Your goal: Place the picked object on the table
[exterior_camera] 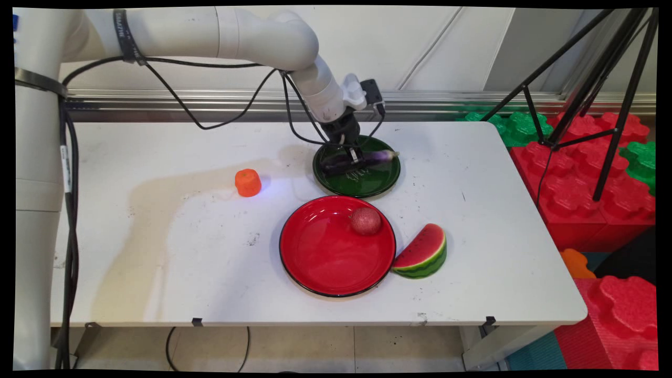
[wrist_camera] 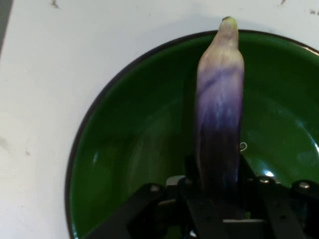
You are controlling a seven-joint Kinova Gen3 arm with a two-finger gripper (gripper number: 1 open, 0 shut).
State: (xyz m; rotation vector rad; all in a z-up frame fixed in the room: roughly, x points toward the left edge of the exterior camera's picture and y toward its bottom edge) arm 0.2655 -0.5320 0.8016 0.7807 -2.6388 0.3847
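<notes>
Pincer point(exterior_camera: 353, 160) clamped on purple eggplant point(wrist_camera: 219, 114) over green plate point(exterior_camera: 367, 184); red plate point(exterior_camera: 320, 257) with red ball point(exterior_camera: 366, 220) nearer on surface point(exterior_camera: 157, 236).

On my worktop point(exterior_camera: 157, 252): rear plate point(exterior_camera: 367, 184) carries the eggplant point(wrist_camera: 219, 109), which my fingers point(wrist_camera: 192, 172) clamp over it. Front plate point(exterior_camera: 325, 262) lies just before it, ball point(exterior_camera: 366, 220) inside. Melon slice point(exterior_camera: 422, 253) touches its right rim. Small cup point(exterior_camera: 248, 182) well left.
</notes>
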